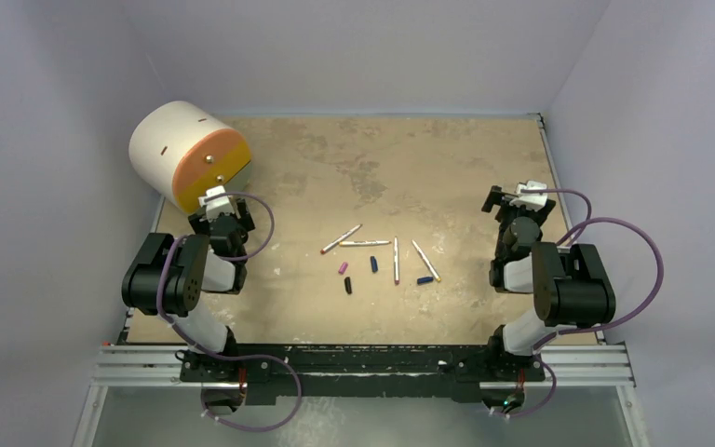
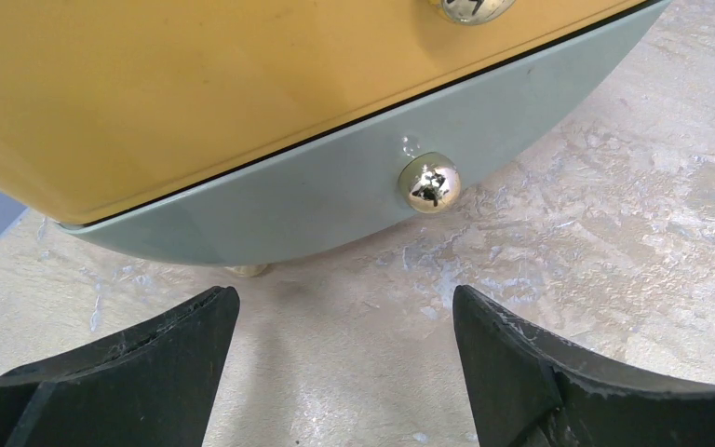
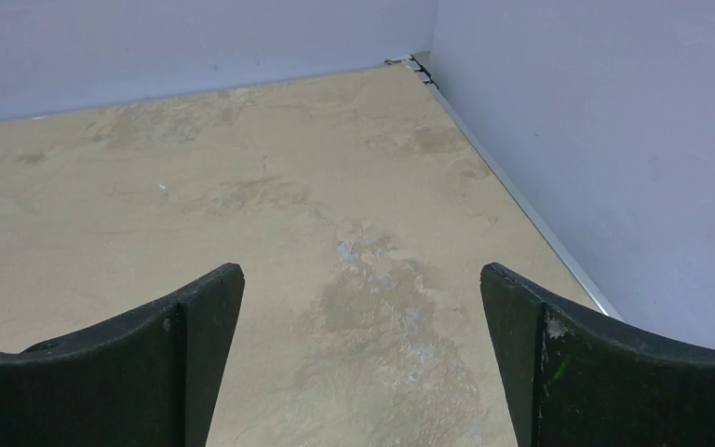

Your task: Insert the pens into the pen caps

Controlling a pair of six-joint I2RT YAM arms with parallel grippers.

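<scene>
Several thin white pens lie loose at the table's middle: one slanted (image 1: 342, 239), one lying crosswise (image 1: 365, 243), one lengthwise (image 1: 396, 261), and one slanted (image 1: 425, 260) at the right. Several stubby caps lie just in front of them: pink (image 1: 343, 267), dark blue (image 1: 373, 264), black (image 1: 348, 285), and another dark blue (image 1: 424, 279). My left gripper (image 1: 214, 199) (image 2: 344, 296) is open and holds nothing, far left of the pens, facing the drum. My right gripper (image 1: 519, 196) (image 3: 361, 272) is open over bare table, well right of the pens. Neither wrist view shows pens or caps.
A large white drum (image 1: 182, 144) with an orange end face (image 2: 195, 84) lies at the back left, right in front of my left fingers (image 2: 186, 354). Its grey lower panel carries a shiny knob (image 2: 429, 182). Lavender walls (image 3: 596, 140) enclose the table; a metal rail (image 1: 363, 358) runs along the near edge.
</scene>
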